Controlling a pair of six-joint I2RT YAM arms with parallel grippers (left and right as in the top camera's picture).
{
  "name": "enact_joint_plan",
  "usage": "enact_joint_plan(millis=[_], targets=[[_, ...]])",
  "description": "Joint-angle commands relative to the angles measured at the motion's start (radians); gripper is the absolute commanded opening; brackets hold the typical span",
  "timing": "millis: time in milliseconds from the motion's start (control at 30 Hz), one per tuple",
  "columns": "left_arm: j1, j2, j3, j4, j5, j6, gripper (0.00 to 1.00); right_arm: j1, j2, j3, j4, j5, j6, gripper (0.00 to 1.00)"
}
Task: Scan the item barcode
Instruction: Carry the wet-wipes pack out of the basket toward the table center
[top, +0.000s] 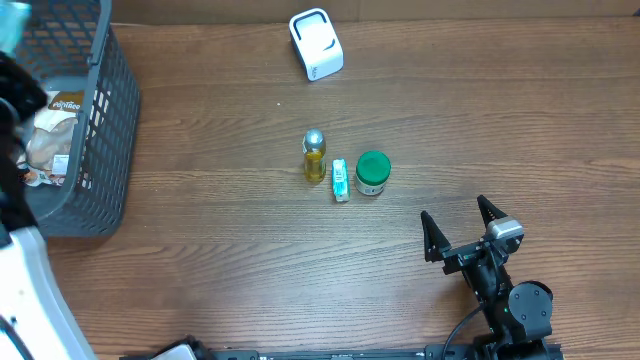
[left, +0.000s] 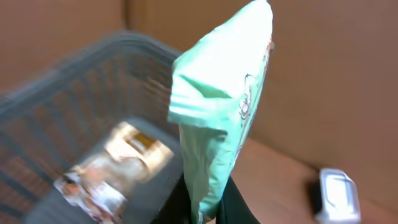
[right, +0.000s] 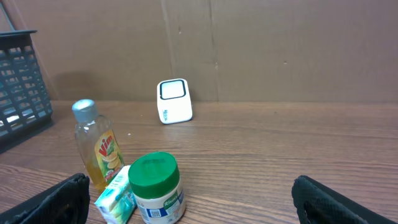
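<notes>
- only the left wrist view shows the left gripper (left: 205, 210) closely: its dark fingers (left: 239, 208) are clamped together on the bottom edge of a mint-green pouch (left: 221, 112), which stands upright above them.
- behind the pouch that view shows the grey basket (left: 56, 81), blurred, with a pale printed packet (left: 118, 168) lying in it; the white scanner (left: 339, 196) sits low at the right, well apart from the pouch.
- the overhead view shows the layout the wrist views lack: the basket at the far left edge, the scanner at top centre, and a row of three things mid-table.
- in that row, a yellow bottle (top: 314, 155), a small carton (top: 341, 180) and a green-lidded jar (top: 372, 172) stand just beside one another.
- the overhead view gives only a blurred teal patch at its top left corner, over the basket; it is the pouch.
- the right gripper (top: 453, 208) hangs still above the table near the right front, jaws spread wide and holding nothing, pointing toward the row.
- the right wrist view alone lets the bottle's label be read: "vim".
- the table (top: 200, 260) is dark brown wood grain; a plain cardboard wall (right: 280, 50) closes off the back.
</notes>
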Motion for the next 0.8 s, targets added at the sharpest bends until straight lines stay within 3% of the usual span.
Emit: enact_joint_plan(millis=[0,333,767], targets=[[-0.085,0.011,0.003,-0.081,0.023,-0.112,0.04,0.005,-0.008,-0.01,0.003,0.007,-0.004,1.0],[-0.28,0.134,-0.006,-0.391,0.075,-0.139,0.04,0.005,-0.008,-0.01,0.003,0.007,-0.005,1.0],[-0.464,0.319,-0.145,-0.386,0.006,-0.108,0.04,0.005,-0.008,-0.01,0.003,0.007,-0.005,1.0]])
